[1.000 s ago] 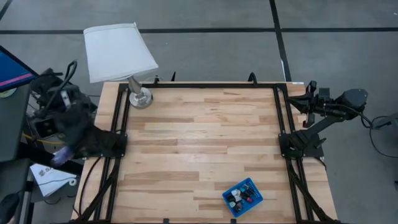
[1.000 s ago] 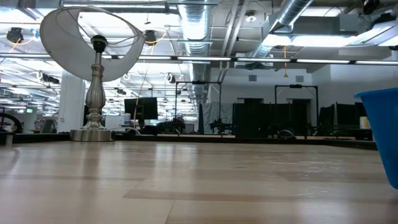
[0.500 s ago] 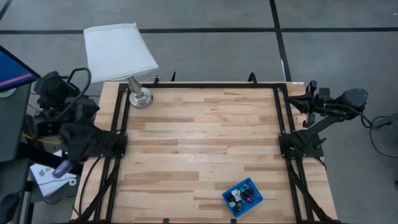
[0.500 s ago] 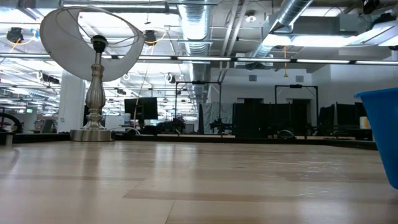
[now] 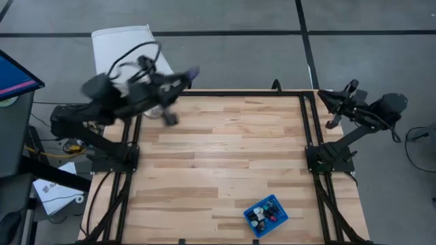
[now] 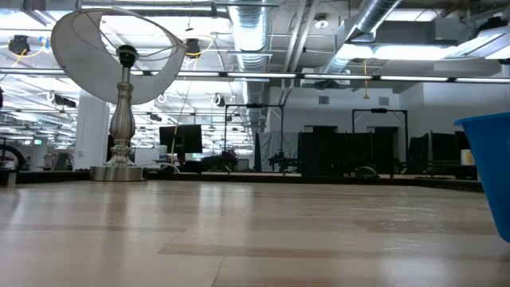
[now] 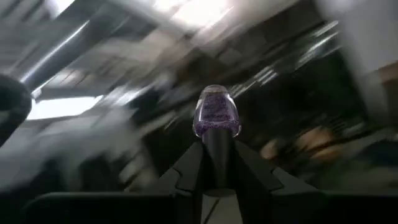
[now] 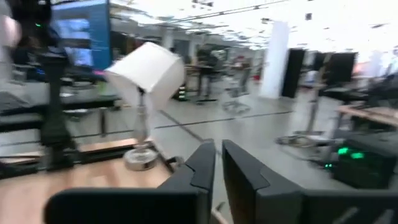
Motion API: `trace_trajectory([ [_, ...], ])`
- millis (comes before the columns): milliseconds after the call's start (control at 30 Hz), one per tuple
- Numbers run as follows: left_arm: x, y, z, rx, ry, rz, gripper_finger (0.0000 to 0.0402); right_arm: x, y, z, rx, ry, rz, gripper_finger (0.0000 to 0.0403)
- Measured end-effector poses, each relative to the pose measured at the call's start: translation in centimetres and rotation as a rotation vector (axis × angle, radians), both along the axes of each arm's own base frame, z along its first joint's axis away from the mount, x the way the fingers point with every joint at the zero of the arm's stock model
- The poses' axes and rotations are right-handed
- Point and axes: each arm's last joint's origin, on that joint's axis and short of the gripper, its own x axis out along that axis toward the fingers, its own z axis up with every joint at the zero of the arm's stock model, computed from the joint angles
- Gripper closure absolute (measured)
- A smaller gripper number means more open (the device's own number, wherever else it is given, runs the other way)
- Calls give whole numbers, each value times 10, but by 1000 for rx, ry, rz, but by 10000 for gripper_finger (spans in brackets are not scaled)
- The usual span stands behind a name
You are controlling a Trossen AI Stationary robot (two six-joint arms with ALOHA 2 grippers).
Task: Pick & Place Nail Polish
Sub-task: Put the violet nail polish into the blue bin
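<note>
A nail polish bottle (image 7: 216, 112) with a purple glittery body and a dark cap is held in my left gripper (image 7: 217, 152), which is shut on it. In the high view that gripper (image 5: 182, 79) hovers over the table's far left corner, in front of the lamp, with the purple bottle (image 5: 194, 71) sticking out past it. Several more nail polish bottles (image 5: 262, 215) lie in a small blue tray (image 5: 280, 212) near the table's front edge. My right gripper (image 5: 332, 102) waits beyond the table's far right corner, its fingers (image 8: 205, 165) close together with nothing between them. My left gripper pinches the bottle's dark cap (image 7: 217, 163) between its two fingers. The bottle lies along the fingers, its purple body reaching out past their tips. The fingers point toward the table's right edge. The bottle is lifted clear of the table.
A lamp with a white shade (image 5: 126, 41) stands at the far left corner, right behind my left arm; it also shows in the low view (image 6: 119, 80). The blue tray's wall (image 6: 488, 171) is at the low view's right edge. Bare wood (image 5: 225, 156) fills the table's middle.
My left arm has swung from outside the table's left edge up and over the far left corner, toward the lamp, carrying the purple bottle. Its gripper has turned from pointing down toward the near side to pointing toward the right edge. My right wrist has turned a little.
</note>
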Motion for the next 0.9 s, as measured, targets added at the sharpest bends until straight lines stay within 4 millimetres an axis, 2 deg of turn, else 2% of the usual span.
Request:
trace_trajectory([
  [100, 24, 20, -14, -51, 63, 129, 348, 7, 4, 6, -54, 18, -25, 350],
  [233, 56, 44, -33, -79, 125, 202, 348, 22, 12, 18, -88, 4, -46, 307],
  [300, 70, 54, -43, -101, 149, 187, 348, 28, 16, 23, -90, -16, -57, 284],
  [467, 100, 73, -65, -183, 172, 14, 348, 43, 25, 32, -78, -60, -57, 222],
  [667, 122, 76, -75, -205, 130, -180, 348, 59, 35, 39, -98, -102, 8, 161],
  [900, 132, 67, -74, -147, 38, -315, 348, 81, 50, 54, -215, -195, 53, 153],
])
